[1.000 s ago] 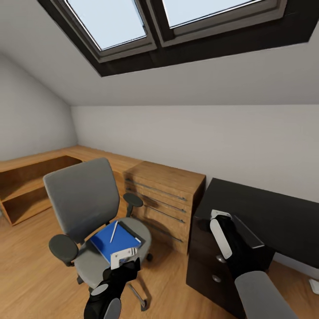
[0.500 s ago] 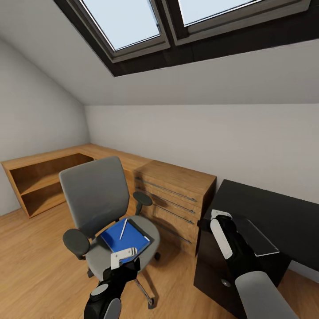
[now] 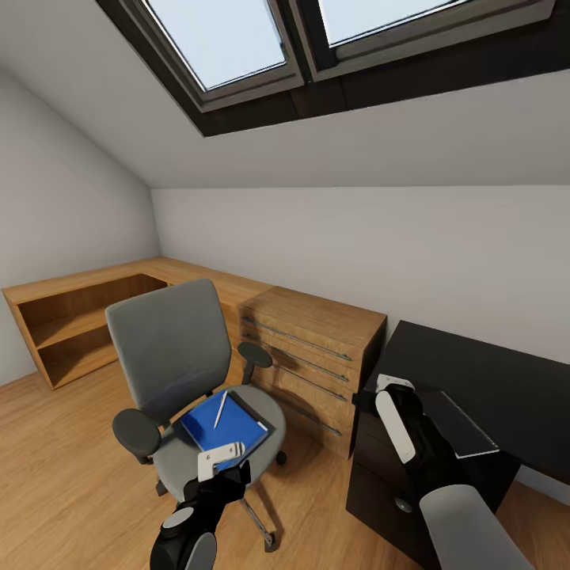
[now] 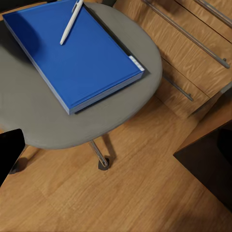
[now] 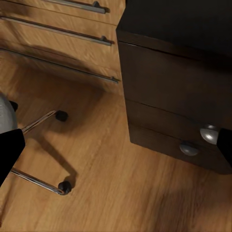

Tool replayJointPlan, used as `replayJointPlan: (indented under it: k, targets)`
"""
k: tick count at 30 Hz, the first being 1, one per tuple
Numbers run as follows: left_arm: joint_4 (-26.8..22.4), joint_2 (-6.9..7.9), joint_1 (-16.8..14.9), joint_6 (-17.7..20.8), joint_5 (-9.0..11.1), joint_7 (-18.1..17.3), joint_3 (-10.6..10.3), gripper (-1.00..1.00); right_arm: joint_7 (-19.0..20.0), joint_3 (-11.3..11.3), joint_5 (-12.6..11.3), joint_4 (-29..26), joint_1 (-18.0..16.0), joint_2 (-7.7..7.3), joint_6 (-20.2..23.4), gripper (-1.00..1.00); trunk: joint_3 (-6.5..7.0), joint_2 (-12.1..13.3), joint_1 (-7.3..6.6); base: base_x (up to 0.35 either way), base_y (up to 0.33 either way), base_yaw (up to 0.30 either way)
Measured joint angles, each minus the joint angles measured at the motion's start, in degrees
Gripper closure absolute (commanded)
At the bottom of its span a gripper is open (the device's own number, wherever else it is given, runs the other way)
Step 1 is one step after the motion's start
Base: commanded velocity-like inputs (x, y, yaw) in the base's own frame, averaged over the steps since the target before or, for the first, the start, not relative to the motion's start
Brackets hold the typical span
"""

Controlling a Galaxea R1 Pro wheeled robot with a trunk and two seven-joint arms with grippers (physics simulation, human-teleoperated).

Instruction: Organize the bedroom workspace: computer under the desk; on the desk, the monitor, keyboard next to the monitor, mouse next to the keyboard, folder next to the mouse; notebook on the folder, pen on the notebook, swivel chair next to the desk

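Note:
The grey swivel chair (image 3: 170, 340) stands on the wood floor, left of the black desk (image 3: 491, 380). The blue folder (image 3: 222, 426) lies flat on its seat (image 4: 48, 125), with the pale pen (image 3: 221, 408) on top; the left wrist view shows the folder (image 4: 77, 53) and pen (image 4: 70, 23) from close above. My left gripper (image 3: 222, 467) hangs open over the seat's near edge, holding nothing. My right gripper (image 3: 393, 388) is open above the desk's drawer end, its dark fingertips (image 5: 9, 150) wide apart. A thin flat rectangle (image 3: 463, 427), possibly the notebook, lies on the desk.
A light-wood drawer cabinet (image 3: 317, 348) stands between chair and desk, and a low wooden shelf (image 3: 71, 324) runs along the left wall. The desk's drawers have round silver knobs (image 5: 209, 133). The chair's chrome legs and castors (image 5: 62, 186) spread over the floor. A sloped ceiling with skylights is overhead.
The whole view shifted between the oldest frame and half a second ago, so the camera turned. Since then nothing has moved; both arms keep their pose.

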Motion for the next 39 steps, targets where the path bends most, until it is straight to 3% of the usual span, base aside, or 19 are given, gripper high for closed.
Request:
replayJointPlan:
  k: [39]
  targets:
    - [0.0, 0.00, 0.0, -0.1, -0.3, 0.0, 0.1, -1.00, 0.1, 0.1, 0.0, 0.3, 0.0, 0.26, 0.0, -1.00, 0.00, 0.0, 0.00, 0.000, 0.000, 0.266]
